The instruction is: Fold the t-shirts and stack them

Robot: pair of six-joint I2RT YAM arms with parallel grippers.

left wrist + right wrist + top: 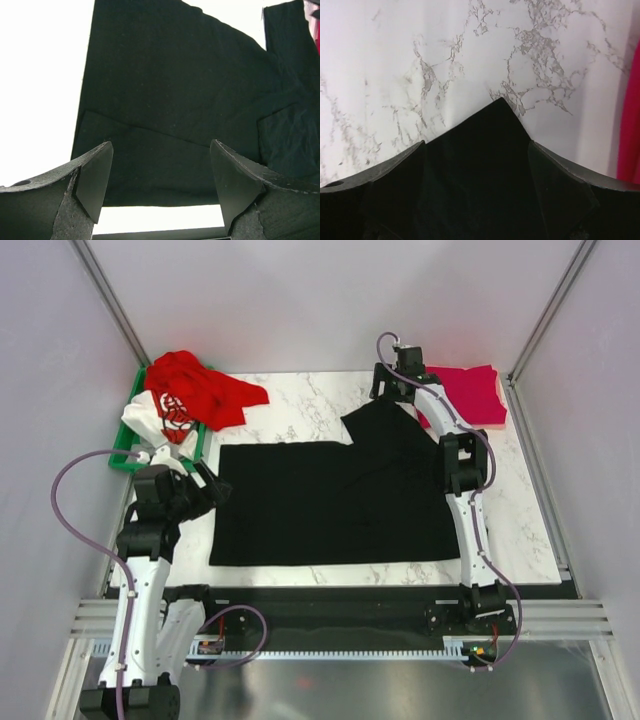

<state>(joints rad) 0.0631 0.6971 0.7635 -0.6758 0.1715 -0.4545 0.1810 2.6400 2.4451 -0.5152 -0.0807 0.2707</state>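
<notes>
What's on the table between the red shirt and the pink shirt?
Mostly bare marble table, then the right gripper over a corner of the black shirt, beside the pink shirt. The top view shows it.

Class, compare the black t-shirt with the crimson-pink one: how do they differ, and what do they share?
The black t-shirt lies spread wide; the crimson-pink t-shirt is a small folded bundle. The black one covers the middle of the table; the pink one sits at its far right corner. Both rest on the marble top.
</notes>
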